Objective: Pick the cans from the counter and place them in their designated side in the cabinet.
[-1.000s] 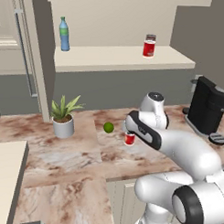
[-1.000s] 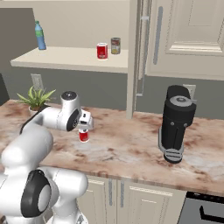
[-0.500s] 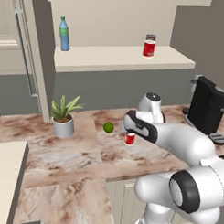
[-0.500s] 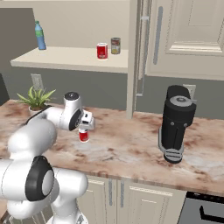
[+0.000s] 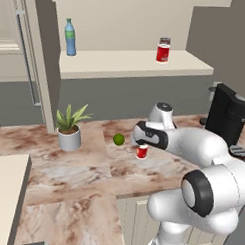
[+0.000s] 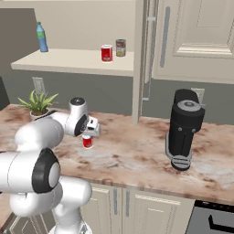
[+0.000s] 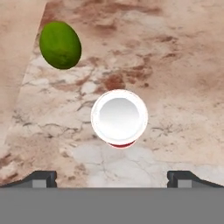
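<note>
One red can with a white top (image 5: 142,151) (image 6: 87,141) stands upright on the marbled counter (image 5: 67,172). My gripper (image 5: 142,143) (image 6: 89,134) hangs straight above it, pointing down. In the hand view the can's round white top (image 7: 119,116) sits between and ahead of the two fingertips (image 7: 41,177), which stand wide apart, so the gripper (image 7: 113,178) is open and touches nothing. The second red can (image 5: 163,51) (image 6: 106,53) stands on the cabinet's cream shelf board (image 5: 121,62) (image 6: 68,61), toward its right side.
A green lime (image 5: 119,139) (image 7: 60,44) lies just left of the can. A tan-labelled can (image 6: 120,47) stands by the shelved red one. A blue bottle (image 5: 71,37) stands on the shelf's left. A potted plant (image 5: 70,127) and a black coffee machine (image 6: 183,128) flank the work area.
The arm's elbow has swung higher. The hand has stayed over the can, which has not moved.
</note>
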